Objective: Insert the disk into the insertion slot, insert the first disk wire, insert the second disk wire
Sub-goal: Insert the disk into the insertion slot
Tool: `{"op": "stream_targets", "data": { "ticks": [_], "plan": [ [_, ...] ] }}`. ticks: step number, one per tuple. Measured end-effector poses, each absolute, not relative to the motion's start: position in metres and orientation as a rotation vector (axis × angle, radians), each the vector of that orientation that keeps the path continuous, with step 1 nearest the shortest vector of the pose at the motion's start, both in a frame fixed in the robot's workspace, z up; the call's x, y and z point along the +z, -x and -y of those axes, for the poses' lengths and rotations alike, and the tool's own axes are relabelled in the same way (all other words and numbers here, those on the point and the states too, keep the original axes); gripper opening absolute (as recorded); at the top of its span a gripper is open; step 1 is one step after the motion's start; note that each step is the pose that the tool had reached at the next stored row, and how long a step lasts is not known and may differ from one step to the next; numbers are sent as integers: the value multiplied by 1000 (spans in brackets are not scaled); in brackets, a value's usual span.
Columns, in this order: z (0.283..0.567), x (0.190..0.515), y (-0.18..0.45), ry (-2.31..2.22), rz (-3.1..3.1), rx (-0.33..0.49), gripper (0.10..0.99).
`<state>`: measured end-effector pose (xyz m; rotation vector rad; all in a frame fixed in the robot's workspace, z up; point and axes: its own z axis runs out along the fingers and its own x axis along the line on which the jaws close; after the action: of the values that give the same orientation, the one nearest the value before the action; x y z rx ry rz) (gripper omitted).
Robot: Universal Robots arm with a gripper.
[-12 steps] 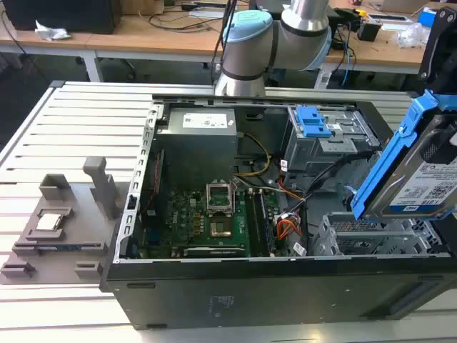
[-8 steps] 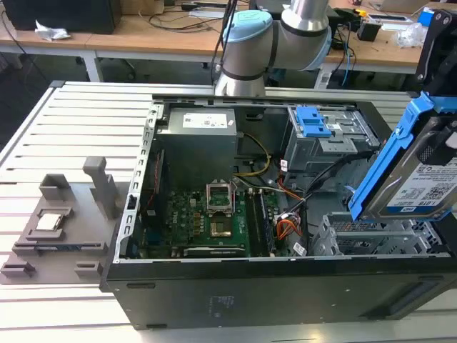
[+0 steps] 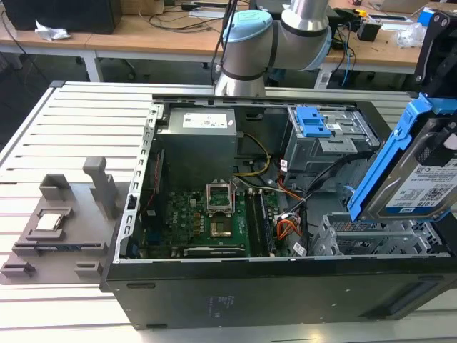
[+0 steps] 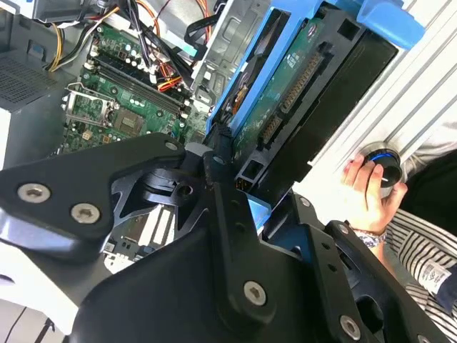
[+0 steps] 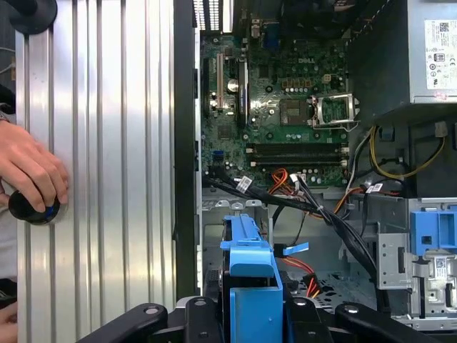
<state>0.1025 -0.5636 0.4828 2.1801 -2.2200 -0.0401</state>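
Clearly the gripper (image 5: 251,316) is clamped on the disk (image 3: 427,187), its fingers pinching the blue carrier (image 5: 250,282) from both sides. The disk hangs in the air and is not yet seated.

What matters is how the disk lies against the slot (image 3: 385,239). The slot is a low perforated grey bay inside the open case (image 3: 235,293), below the gripper, and the disk's long axis is not level with it. In the exterior view the disk slants steeply. Its high end is up at the gripper and its low end drops toward the rim of the slot, just above the metal and, as far as I can judge, apart from it.

The labelled face shows in the exterior view. The second wrist view shows the green circuit board (image 4: 289,86) on the other face, with nothing plugged into its connector edge.

Beyond the slot, farther from the gripper, stands the taller cage (image 3: 325,146) with its blue latch. Loose wires (image 3: 287,227), orange and black, lie past the disk's low end, between the slot and the main board (image 3: 214,214).

Off to one side of the gripper, outside the case, a person's hand (image 5: 32,175) rests on a round black knob (image 5: 28,207) on the slatted table (image 5: 107,143).
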Motion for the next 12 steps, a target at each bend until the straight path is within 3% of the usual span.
{"op": "stream_targets", "data": {
  "ticks": [12],
  "plan": [
    [564, 476, -102, -2180, 2220, -40, 365]
  ]
}}
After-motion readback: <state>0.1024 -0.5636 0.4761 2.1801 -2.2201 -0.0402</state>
